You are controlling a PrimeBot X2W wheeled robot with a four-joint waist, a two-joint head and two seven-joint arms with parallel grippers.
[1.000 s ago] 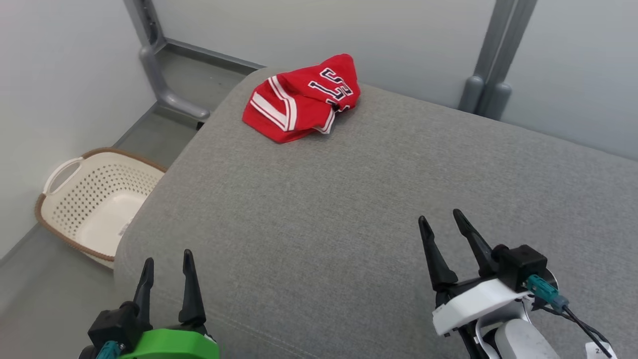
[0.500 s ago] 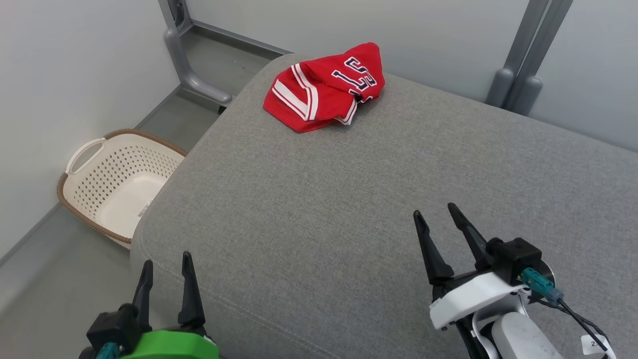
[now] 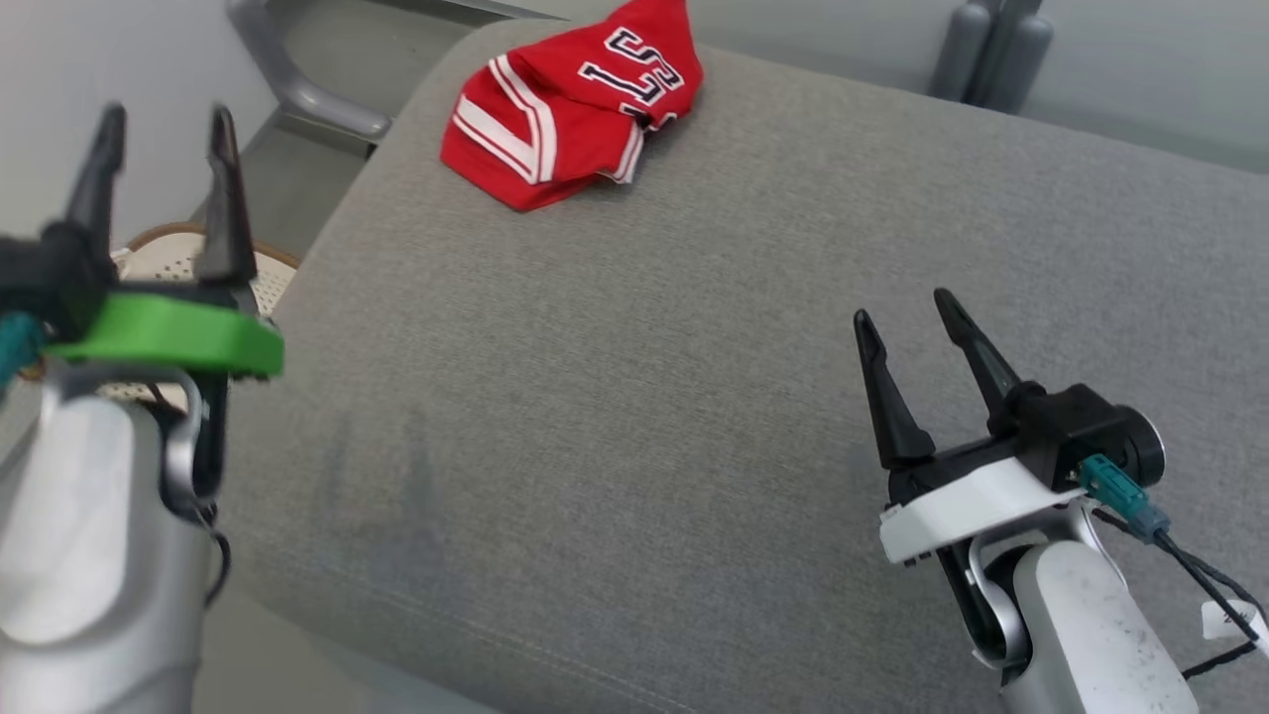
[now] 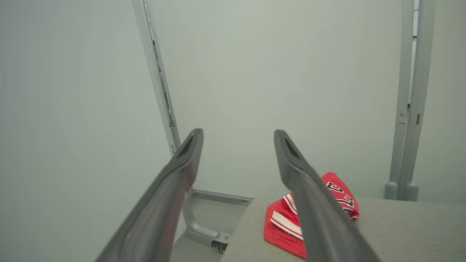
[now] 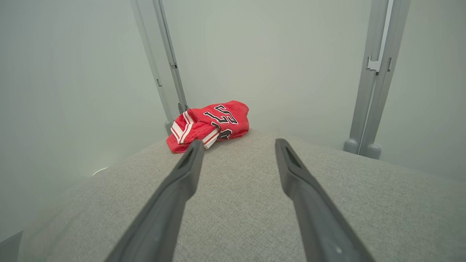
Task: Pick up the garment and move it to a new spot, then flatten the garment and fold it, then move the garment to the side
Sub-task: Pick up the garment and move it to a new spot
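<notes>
A crumpled red garment (image 3: 570, 104) with white stripes and dark lettering lies at the far left corner of the grey cushioned surface (image 3: 694, 397). It also appears ahead in the right wrist view as the garment (image 5: 209, 125) and low right in the left wrist view as the garment (image 4: 287, 225). My left gripper (image 3: 164, 119) is raised at the left, off the cushion's edge, open and empty. Over the near right of the cushion my right gripper (image 3: 902, 307) stands open, nothing between its fingers. Both are well short of the garment.
A cream laundry basket (image 3: 173, 263) sits on the floor left of the cushion, mostly behind my left gripper. Grey metal posts (image 3: 991, 50) stand at the back against pale walls. A grey frame foot (image 3: 297, 89) curves at the far left.
My left gripper has risen high at the left edge of the head view. The right gripper moved forward a little. The camera has shifted, so the garment sits higher in the picture.
</notes>
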